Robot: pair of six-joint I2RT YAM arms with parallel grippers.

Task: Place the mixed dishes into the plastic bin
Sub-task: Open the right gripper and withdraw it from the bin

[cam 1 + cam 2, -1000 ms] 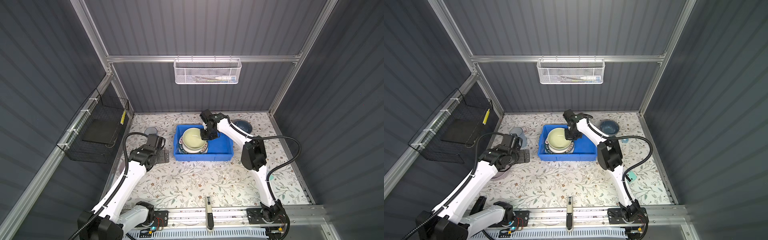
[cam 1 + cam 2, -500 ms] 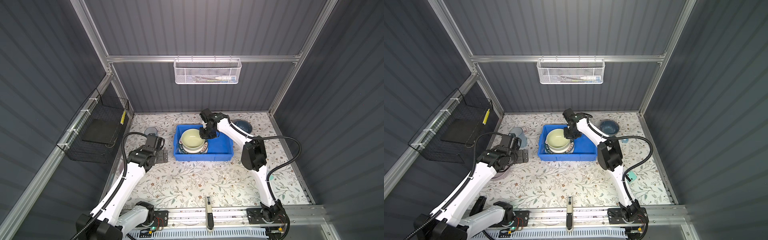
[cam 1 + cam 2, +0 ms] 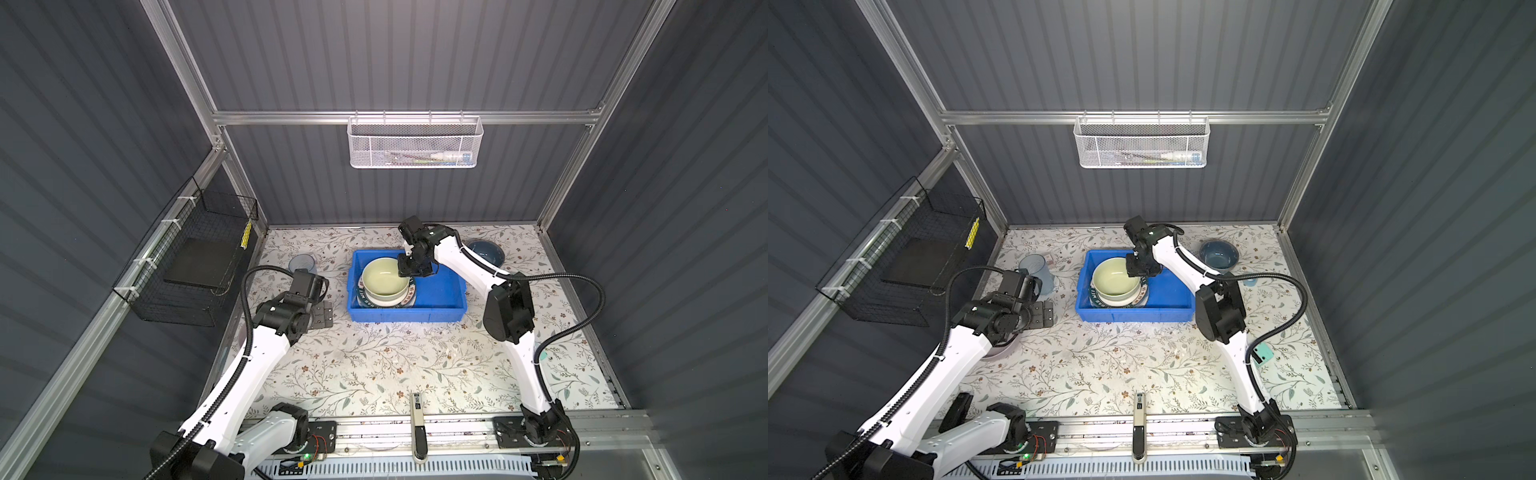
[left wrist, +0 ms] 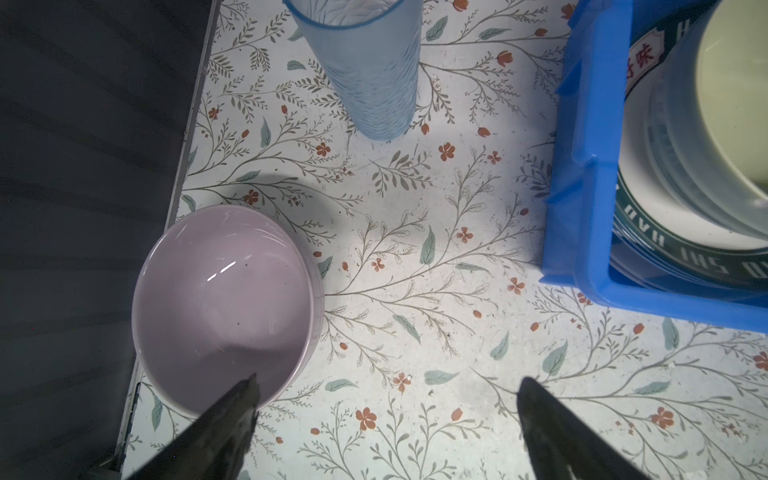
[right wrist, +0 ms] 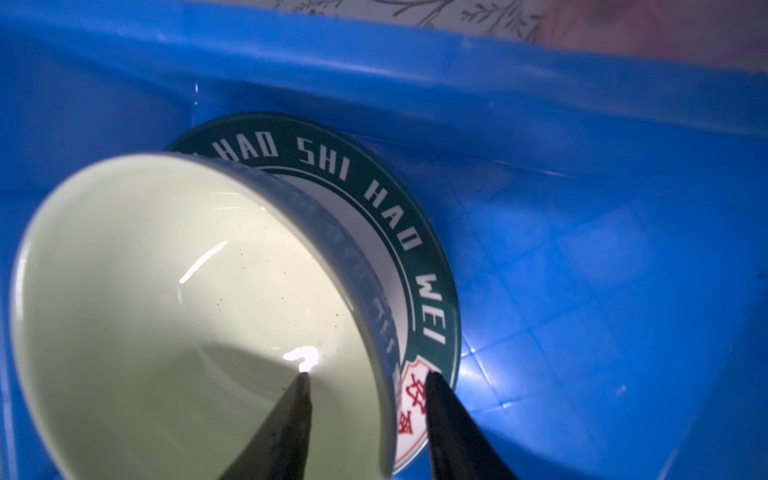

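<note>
While the right gripper (image 5: 368,376) is straddling the wall of the pale green bowl (image 3: 384,280), its jaws are standing apart, one finger inside and one outside (a gap is showing on each side, so nothing is being pinched). That bowl is sitting stacked above the green lettered plate (image 5: 399,216) in the left part of the plastic bin (image 3: 440,291). The left gripper (image 4: 386,386) is hovering over the floral table (image 4: 436,257), spread wide, with the lilac bowl (image 4: 220,299) lying beside one finger and the blue tumbler (image 4: 365,66) standing farther off.
</note>
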